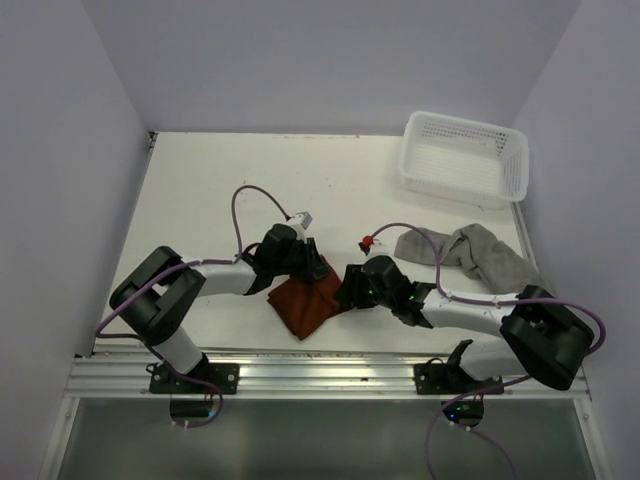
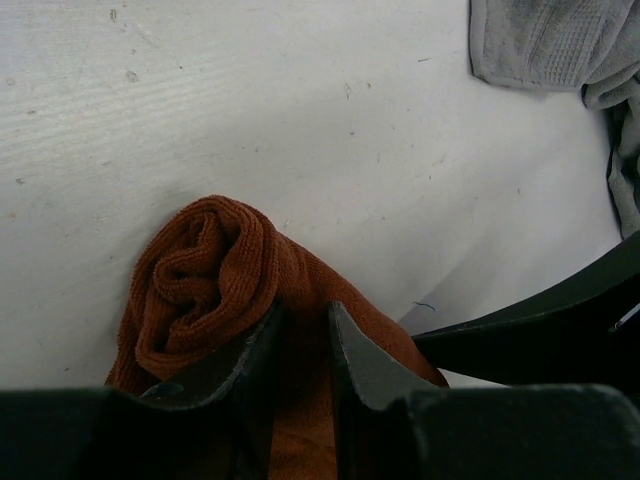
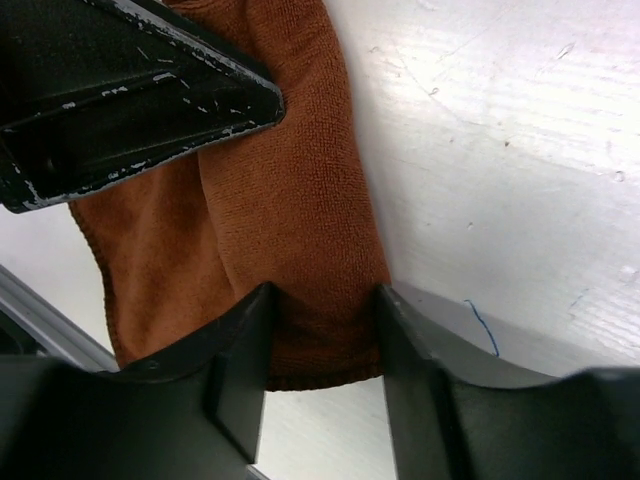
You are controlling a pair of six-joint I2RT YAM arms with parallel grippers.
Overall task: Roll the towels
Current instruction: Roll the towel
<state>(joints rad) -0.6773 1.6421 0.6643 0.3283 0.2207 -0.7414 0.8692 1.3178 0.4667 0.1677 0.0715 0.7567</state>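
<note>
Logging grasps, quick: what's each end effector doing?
Left end effector: closed on the brown towel.
Right end effector: closing on the brown towel.

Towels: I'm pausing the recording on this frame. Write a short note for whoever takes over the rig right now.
The left gripper is closed on a fold of the rust towel, just beside its coiled end.
The right gripper is closing over the same towel's edge, with cloth filling the gap.
The rust towel lies near the front middle of the table, one end rolled and the rest loose.
The grey towel lies crumpled at the right, in front of the white basket, with neither gripper on it.
Done: roll started on the rust towel.
Left: finish it, then roll the grey towel.
</note>
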